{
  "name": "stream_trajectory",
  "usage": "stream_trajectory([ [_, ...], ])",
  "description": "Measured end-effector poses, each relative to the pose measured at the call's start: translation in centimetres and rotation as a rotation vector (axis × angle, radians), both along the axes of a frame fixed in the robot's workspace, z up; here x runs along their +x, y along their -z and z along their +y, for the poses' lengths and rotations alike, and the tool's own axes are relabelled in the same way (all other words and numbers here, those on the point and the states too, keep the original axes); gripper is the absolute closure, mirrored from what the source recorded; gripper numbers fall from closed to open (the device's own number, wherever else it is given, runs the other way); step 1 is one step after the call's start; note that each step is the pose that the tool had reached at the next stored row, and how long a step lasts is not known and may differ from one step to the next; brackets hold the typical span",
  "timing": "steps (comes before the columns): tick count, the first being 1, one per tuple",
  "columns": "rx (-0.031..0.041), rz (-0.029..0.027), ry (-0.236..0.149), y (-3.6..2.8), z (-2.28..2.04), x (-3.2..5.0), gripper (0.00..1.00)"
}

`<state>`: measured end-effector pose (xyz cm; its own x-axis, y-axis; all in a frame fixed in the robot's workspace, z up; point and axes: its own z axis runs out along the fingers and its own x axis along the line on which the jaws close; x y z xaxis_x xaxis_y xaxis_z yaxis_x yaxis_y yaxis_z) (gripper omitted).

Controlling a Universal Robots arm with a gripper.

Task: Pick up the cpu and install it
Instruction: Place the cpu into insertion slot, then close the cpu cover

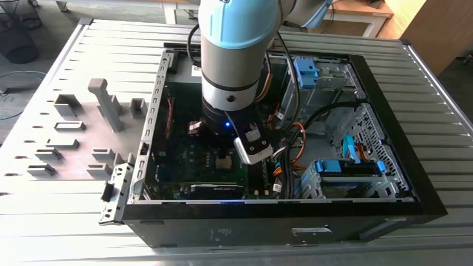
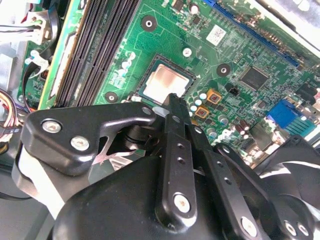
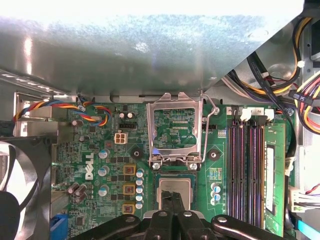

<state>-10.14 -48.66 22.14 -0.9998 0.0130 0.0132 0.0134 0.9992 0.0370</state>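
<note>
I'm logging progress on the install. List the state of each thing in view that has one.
cpu: lying flat in its socket, metal top up.
socket frame: swung open, standing clear of the cpu.
gripper: shut, holding nothing, tips at the cpu's edge.
computer case: lying on its side, side panel off, inside exposed.

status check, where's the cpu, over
Gripper shut, tips at edge of the cpu. Chip lying flat in the socket. Socket frame raised open, clear of the fingers.
</note>
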Motion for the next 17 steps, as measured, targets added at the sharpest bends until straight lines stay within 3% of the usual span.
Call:
stream_trajectory([
  [17,-0.001,0.0,0.0,0.0,0.0,0.0,0.89],
])
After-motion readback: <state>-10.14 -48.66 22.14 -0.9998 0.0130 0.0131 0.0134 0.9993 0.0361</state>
